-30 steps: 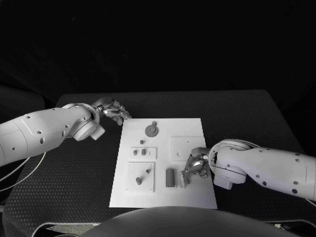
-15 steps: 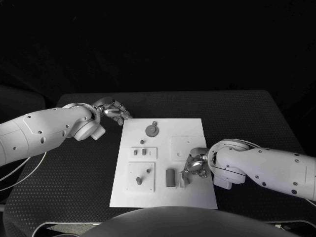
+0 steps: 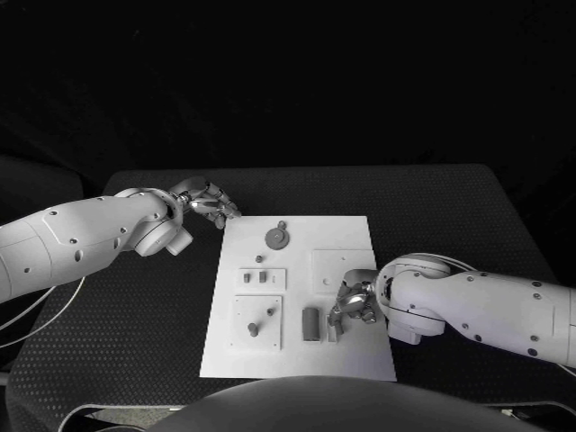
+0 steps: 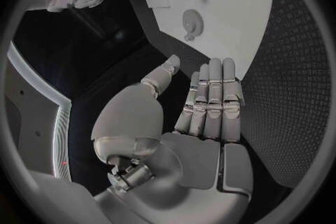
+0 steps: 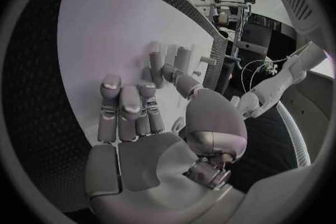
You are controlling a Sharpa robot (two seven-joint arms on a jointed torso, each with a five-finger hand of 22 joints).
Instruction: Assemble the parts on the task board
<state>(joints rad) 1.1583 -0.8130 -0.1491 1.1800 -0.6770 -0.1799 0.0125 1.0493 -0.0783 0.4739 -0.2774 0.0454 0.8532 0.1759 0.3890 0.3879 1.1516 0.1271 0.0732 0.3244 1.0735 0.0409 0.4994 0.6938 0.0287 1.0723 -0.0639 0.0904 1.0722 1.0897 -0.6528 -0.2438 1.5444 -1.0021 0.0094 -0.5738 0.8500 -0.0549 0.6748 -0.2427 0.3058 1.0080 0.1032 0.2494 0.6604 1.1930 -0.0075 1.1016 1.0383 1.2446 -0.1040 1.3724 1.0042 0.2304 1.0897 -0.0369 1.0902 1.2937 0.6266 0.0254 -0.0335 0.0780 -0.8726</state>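
**Right hand shifts left over the board's near parts**

Head view first: we see the white task board (image 3: 299, 292) in the middle of the black table (image 3: 470, 216), with grey parts on it: a round disc (image 3: 276, 238) near the far end, two small pegs (image 3: 253, 278) mid-board, and an upright block (image 3: 311, 323) near the front. Our right hand (image 3: 355, 301) sits over the board just beside that block; against the pictures from a second ago it has crept slightly to the left, while the parts lie as they did. We judge this most likely a grasp already. Our left hand (image 3: 204, 203) hovers off the board's far left corner, unmoved.

Left wrist view: the left hand (image 4: 203, 106) has its fingers straight and pressed side by side, thumb apart, holding nothing; the disc (image 4: 192, 23) lies on the board beyond.

Right wrist view: the right hand (image 5: 143, 109) curls its fingers loosely above the board (image 5: 112, 33), thumb reaching toward upright pieces (image 5: 171, 59). It most likely pinches one.
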